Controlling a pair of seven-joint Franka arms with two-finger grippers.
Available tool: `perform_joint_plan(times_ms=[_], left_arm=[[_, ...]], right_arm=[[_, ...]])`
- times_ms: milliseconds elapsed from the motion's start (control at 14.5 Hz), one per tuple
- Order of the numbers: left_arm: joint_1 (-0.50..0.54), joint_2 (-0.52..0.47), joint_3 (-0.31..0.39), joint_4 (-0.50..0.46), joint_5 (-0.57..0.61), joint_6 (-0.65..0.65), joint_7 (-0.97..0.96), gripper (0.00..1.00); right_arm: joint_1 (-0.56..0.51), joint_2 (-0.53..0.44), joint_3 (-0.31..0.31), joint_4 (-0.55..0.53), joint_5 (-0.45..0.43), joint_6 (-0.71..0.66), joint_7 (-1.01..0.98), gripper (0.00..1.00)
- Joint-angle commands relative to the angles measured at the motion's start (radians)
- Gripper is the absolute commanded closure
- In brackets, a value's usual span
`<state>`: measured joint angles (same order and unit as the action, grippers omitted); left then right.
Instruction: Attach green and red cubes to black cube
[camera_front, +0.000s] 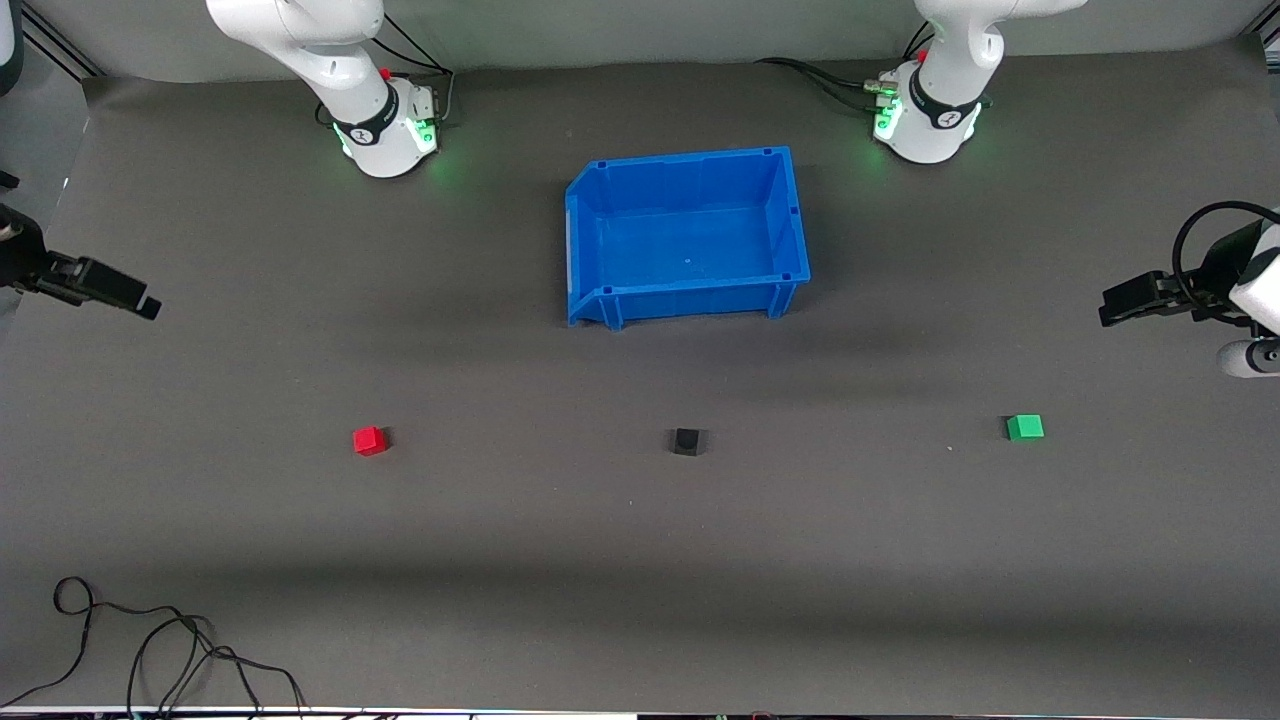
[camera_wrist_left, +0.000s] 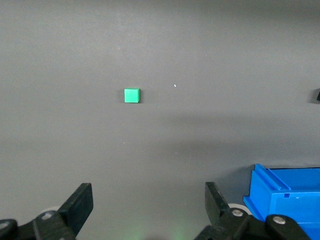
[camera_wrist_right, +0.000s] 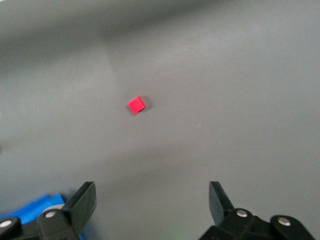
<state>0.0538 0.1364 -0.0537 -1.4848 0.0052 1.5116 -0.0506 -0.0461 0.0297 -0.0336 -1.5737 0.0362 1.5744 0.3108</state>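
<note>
Fingers (camera_wrist_left: 80, 205) spread wide, green cube (camera_wrist_left: 132, 95) apart

Dark grey matte tabletop (camera_front: 640, 560) under even overhead light.
A loose black cable (camera_front: 150, 640) coils at the lower left of the frame; soft broad shadows band the mat's lower part, and green glow tints its upper part.

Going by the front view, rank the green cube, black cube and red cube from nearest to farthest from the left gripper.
From the open left gripper, up at the left arm's end of the table:
1. green cube, at the left arm's end.
2. black cube, mid-table, nearer the camera than the blue bin.
3. red cube, toward the right arm's end.
</note>
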Motion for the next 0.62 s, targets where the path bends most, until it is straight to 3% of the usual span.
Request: perform_joint_plan(times_ms=[0,206,344,550], left_arm=[[0.001,-0.006,0.005,-0.063,0.018,0.064,0.0,0.0],[0.02,0.014,0.011,-0.12,0.022,0.113,-0.067,0.01],[0.027,0.006,0.012,-0.227,0.035,0.217,-0.115,0.02],[0.087,0.006,0.011,-0.343,0.029,0.34,-0.208,0.08]], right_arm=[[0.012,0.084,-0.008,0.086,-0.002,-0.008,0.268,0.0],[0.011,0.12,-0.006,0.119,0.034,-0.008,0.552,0.0],[0.005,0.145,-0.008,0.155,0.108,-0.007,0.797,0.0],[0.002,0.211,-0.011,0.228,0.135,-0.007,1.02,0.0]])
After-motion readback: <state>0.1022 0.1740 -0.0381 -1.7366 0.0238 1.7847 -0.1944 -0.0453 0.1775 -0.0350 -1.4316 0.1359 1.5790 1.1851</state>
